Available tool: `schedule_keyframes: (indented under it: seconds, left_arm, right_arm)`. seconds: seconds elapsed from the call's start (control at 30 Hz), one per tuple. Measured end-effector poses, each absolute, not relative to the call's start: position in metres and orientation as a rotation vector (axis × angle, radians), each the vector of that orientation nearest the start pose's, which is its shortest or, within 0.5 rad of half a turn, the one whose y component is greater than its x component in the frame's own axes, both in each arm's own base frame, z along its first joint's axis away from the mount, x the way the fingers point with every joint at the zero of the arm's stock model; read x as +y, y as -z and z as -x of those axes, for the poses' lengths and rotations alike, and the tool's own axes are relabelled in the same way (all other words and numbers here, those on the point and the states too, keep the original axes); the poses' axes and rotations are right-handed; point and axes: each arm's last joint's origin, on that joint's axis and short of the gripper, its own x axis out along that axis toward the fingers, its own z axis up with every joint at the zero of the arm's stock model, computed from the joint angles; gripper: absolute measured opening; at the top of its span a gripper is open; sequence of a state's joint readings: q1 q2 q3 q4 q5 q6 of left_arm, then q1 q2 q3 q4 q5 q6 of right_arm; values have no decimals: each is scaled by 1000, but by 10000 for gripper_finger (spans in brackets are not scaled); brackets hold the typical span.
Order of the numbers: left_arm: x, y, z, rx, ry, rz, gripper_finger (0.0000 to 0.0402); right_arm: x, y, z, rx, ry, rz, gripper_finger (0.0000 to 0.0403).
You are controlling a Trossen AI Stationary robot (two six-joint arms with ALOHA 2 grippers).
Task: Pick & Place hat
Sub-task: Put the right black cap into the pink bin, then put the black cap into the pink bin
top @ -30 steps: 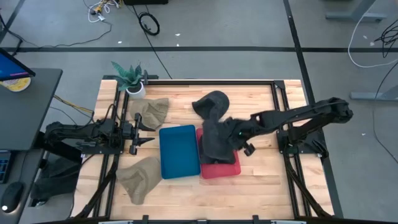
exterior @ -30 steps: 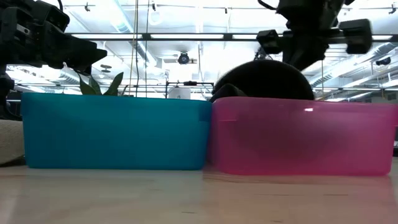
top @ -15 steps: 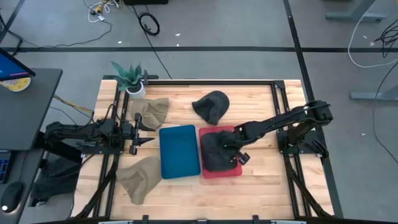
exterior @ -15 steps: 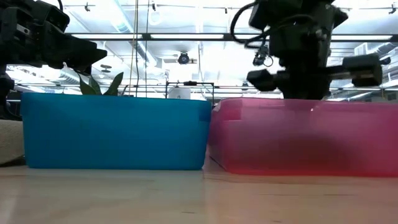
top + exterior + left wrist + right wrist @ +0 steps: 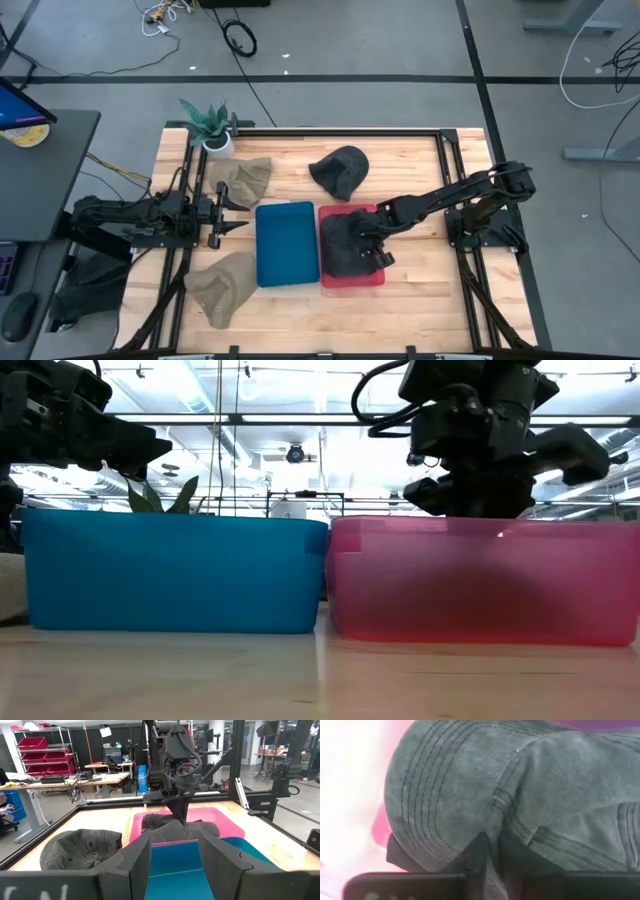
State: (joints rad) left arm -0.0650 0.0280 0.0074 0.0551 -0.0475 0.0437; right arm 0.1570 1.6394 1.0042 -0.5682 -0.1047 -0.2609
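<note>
Our right gripper is opening to let go of the soft, floppy hat in the pink bin; it should stay there.

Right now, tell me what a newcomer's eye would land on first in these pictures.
First, the right claw reaching down into the pink bin near the table's middle, opening to let go of the dark grey hat that fills it. Next, the empty blue bin right beside it, with two tan hats on the wood to its left and another dark cap behind. The left claw waits open at the left edge.
</note>
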Motion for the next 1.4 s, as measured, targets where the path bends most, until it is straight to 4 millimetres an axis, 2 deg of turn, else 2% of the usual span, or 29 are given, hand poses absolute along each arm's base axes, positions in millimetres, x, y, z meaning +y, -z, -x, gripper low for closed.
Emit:
schedule_keyframes:
  seconds: [0.27, 0.47, 0.6, 0.7, 0.83, 0.93, 1.1, 1.23, 1.4]
  left_arm:
    - [-5, -169, -99, -35, 17, -42, 170]
    - [-5, -169, -99, -35, 16, -42, 170]
    - [-5, -169, -99, -34, 17, -42, 170]
    - [-5, -169, -99, -35, 17, -42, 170]
    - [-5, -169, -99, -35, 17, -42, 170]
    - [-5, -169, -99, -35, 16, -42, 170]
    - [-5, -169, -99, -35, 16, -42, 170]
    - [-5, -169, -99, -35, 17, -42, 170]
    - [-5, -169, -99, -35, 16, -42, 170]
  right_arm:
    - [49, -195, -296, 1141, -326, 188, 148]
    - [47, -227, -290, 1014, -270, 168, 214]
    - [41, -248, -288, 878, -100, 243, 238]
    - [34, -267, -291, 723, 165, 270, 241]
    - [24, -293, -297, 473, 458, 217, 234]
    - [21, -309, -302, 304, 516, 152, 228]
    - [20, -323, -308, 139, 524, 85, 222]
    - [10, -322, -309, 140, 555, 48, 217]
    - [-17, -306, -304, 237, 694, -121, 207]
